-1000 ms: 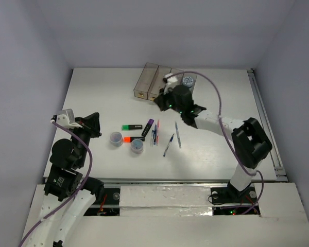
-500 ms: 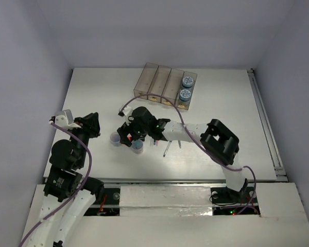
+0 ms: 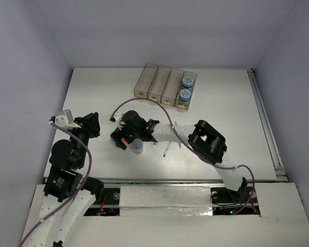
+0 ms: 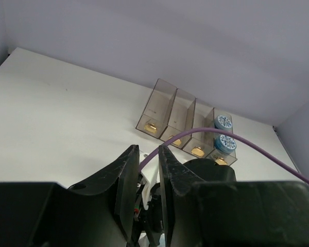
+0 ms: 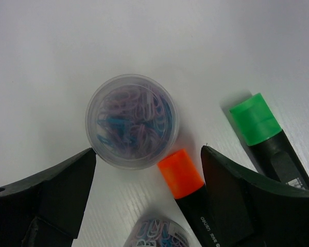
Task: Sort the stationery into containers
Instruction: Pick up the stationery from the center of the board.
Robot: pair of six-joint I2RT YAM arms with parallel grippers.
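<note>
Here, right gripper (image 5: 147, 157) wide open, empty, over clip tub (image 5: 132, 121), orange highlighter (image 5: 181, 172).

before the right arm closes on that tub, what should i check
1. Right gripper open and empty: ok.
2. Clip tub centred between the fingers: not ok, it sits off-centre, mostly beyond the fingertips.
3. Nothing else in the grasp: not ok, the orange highlighter cap lies between the fingers beside the tub.
4. Green highlighter clear of the nearer finger: cannot tell.
5. Room in the rightmost bin, which holds two tubs: cannot tell.
6. Left gripper apart from the pile: ok.
</note>
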